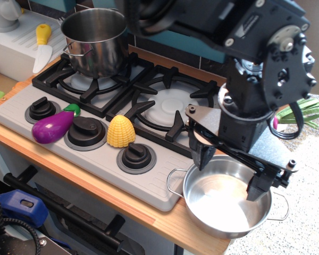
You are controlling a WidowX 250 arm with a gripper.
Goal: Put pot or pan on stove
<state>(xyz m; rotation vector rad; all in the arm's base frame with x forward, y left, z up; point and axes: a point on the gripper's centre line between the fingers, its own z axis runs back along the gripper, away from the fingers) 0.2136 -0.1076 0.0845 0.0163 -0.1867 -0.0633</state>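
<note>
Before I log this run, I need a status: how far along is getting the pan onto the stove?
Nothing is done yet: the pan sits on the wooden counter edge, right of the stove. In hand: the pincer is open, fingers down around the pan's rim area, not visibly clamped. Left: grip, lift, and set it on the free right grate; the pot fills the left one.

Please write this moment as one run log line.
tool: open, over pan rim | pan: off stove | right burner: free
</note>
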